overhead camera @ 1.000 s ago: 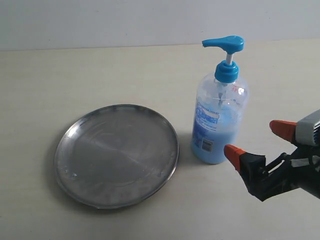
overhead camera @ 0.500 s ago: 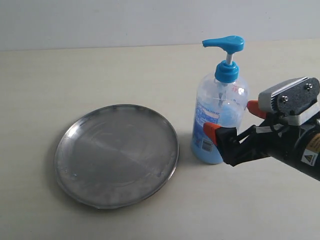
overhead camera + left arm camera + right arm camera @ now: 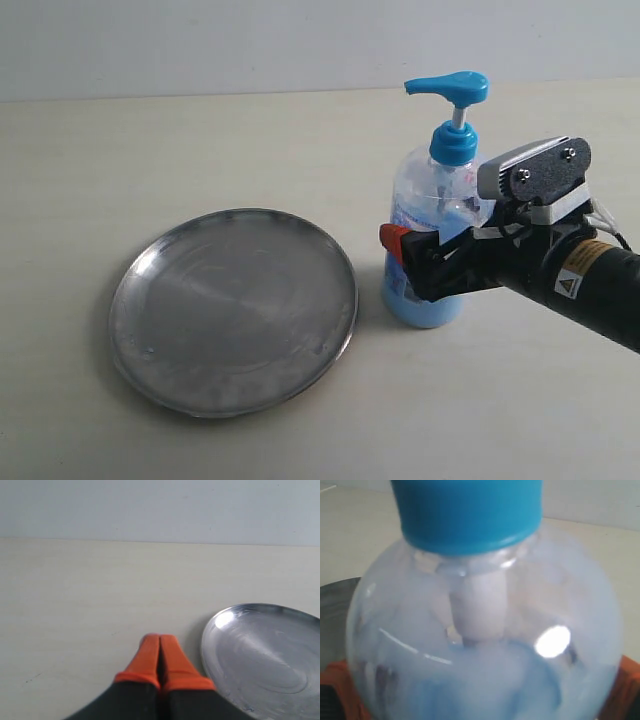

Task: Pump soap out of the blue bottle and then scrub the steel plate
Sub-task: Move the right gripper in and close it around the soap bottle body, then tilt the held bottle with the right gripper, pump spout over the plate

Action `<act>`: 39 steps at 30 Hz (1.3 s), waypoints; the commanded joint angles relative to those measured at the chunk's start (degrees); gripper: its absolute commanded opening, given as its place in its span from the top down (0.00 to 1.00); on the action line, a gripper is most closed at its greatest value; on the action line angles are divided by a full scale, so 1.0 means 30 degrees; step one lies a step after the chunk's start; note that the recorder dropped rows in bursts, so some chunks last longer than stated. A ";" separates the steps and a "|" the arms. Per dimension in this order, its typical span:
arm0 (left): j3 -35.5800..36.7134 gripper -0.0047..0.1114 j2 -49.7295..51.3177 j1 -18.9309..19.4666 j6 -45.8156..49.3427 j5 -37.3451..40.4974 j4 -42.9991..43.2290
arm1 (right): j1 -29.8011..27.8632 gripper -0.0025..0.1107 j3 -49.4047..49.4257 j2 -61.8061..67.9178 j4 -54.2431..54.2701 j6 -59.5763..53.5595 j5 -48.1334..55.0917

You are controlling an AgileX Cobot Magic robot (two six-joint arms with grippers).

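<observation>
The blue bottle (image 3: 420,205) stands upright to the right of the steel plate (image 3: 233,310), with pale blue soap (image 3: 425,305) filling its lower half. My right gripper (image 3: 432,228) is open and straddles the bottle's body at mid height. One orange fingertip (image 3: 392,240) shows on the near side and the other is hidden behind the bottle. In the right wrist view the bottle (image 3: 485,630) fills the space between the fingertips (image 3: 337,677). My left gripper (image 3: 160,645) is shut on nothing, high over the table beside the plate (image 3: 265,650).
The pale table (image 3: 150,150) extends all round the plate and bottle, with a light wall (image 3: 200,40) behind it. The bottle's pump spout (image 3: 425,87) points toward the plate side.
My right gripper has travelled left from the table's right edge and now straddles the bottle, its jaws still wide. Bottle and plate have not moved.
</observation>
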 commanded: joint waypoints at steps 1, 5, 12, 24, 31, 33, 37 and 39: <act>0.0067 0.95 -0.0116 0.0024 0.0064 -0.0139 0.0076 | 0.0059 0.30 -0.0576 0.0764 -0.0095 0.0078 -0.0536; 0.0067 0.95 -0.0116 0.0024 0.0064 -0.0139 0.0076 | 0.0059 0.63 -0.0685 0.0854 -0.0095 0.0078 -0.0823; 0.0067 0.95 -0.0116 0.0024 0.0064 -0.0139 0.0076 | 0.0059 0.98 -0.0685 0.0854 -0.0095 -0.0787 -0.0954; 0.0067 0.95 -0.0116 0.0024 0.0064 -0.0139 0.0076 | 0.0059 0.98 -0.1350 0.0707 -0.1749 -0.2948 -0.0879; 0.0067 0.95 -0.0116 0.0024 0.0064 -0.0139 0.0076 | 0.0059 0.98 -0.2611 0.0707 -0.3912 -0.2948 0.0619; 0.0067 0.95 -0.0116 0.0024 0.0064 -0.0139 0.0076 | 0.0059 0.98 -0.2611 0.0707 -0.3912 -0.2948 0.0619; 0.0067 0.95 -0.0116 0.0024 0.0064 -0.0139 0.0076 | 0.0059 0.98 -0.2611 0.0707 -0.4113 -0.3471 0.0619; 0.0067 0.95 -0.0116 0.0024 0.0064 -0.0139 0.0076 | 0.0059 0.98 -0.2823 0.0707 -0.4353 -0.3448 0.0938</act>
